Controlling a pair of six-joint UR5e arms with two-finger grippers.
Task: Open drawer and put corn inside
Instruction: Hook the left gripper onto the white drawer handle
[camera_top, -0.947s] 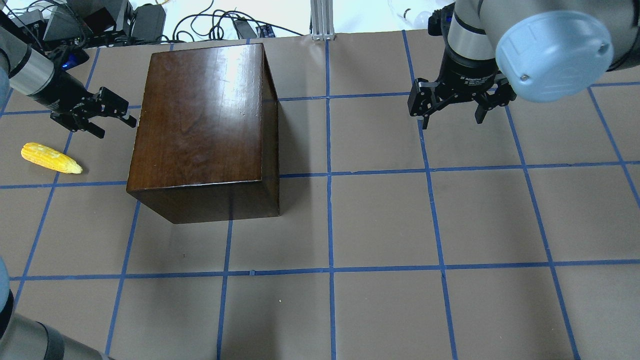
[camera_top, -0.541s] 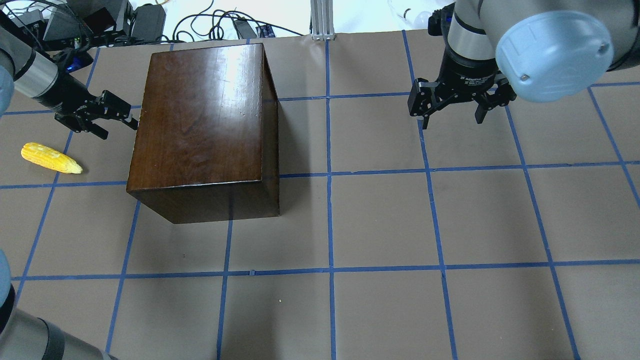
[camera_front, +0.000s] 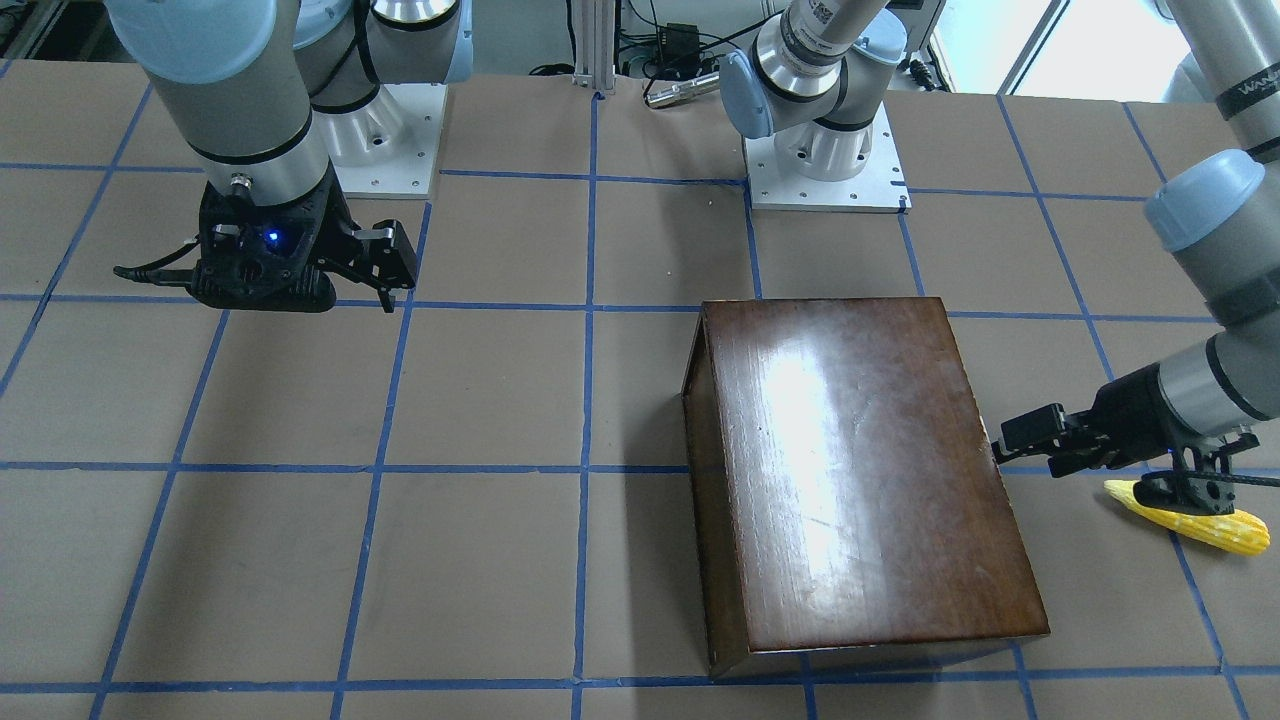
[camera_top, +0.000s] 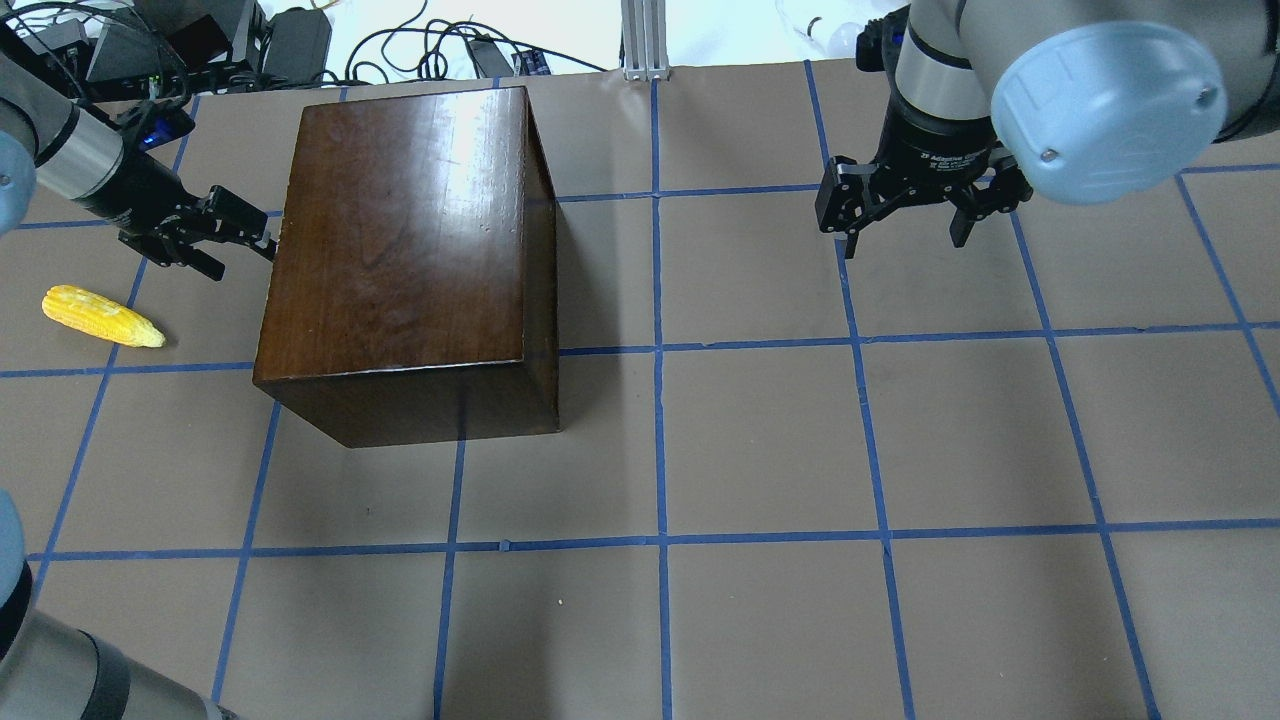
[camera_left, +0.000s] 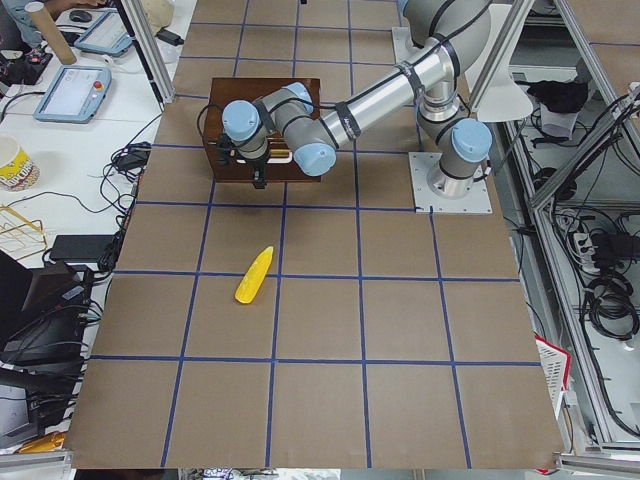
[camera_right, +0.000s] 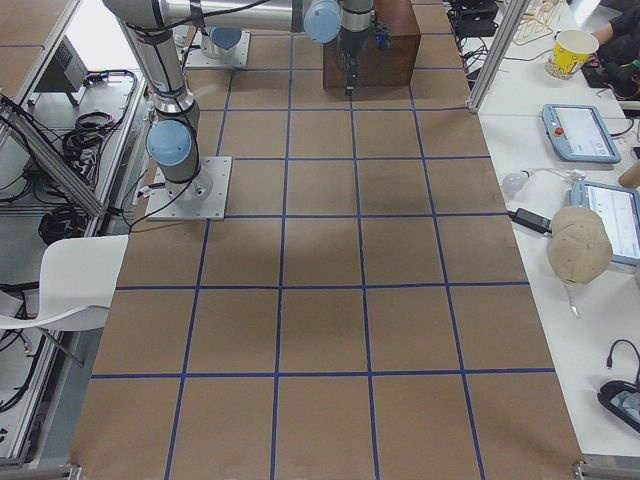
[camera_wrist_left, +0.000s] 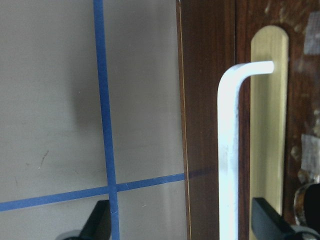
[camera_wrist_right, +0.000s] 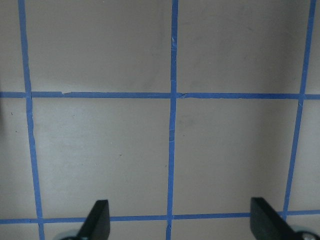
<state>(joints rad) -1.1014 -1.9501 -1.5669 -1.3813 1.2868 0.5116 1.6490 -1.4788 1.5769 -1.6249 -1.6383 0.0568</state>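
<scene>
The glossy dark brown box (camera_top: 400, 240) stands on the table's left half. The drawer's worn dark front (camera_wrist_left: 210, 125) with a white bar handle (camera_wrist_left: 227, 150) fills the right half of the left wrist view; the drawer is shut. My left gripper (camera_top: 245, 260) is open at the box's left side, and the handle stands between its fingers (camera_wrist_left: 267, 220). The yellow corn (camera_top: 100, 315) lies on the table left of the box, apart from the gripper; it also shows in the front view (camera_front: 1200, 522). My right gripper (camera_top: 905, 245) is open and empty above bare table at the far right.
Cables and power bricks (camera_top: 290, 40) lie beyond the table's far edge, and an aluminium post (camera_top: 645, 40) stands there. Blue tape lines (camera_top: 660, 400) grid the brown table. The arm bases (camera_front: 820, 160) are bolted at the robot's side.
My left gripper has moved slightly down and toward the box's left side. The right arm, the box and the corn have not moved.
</scene>
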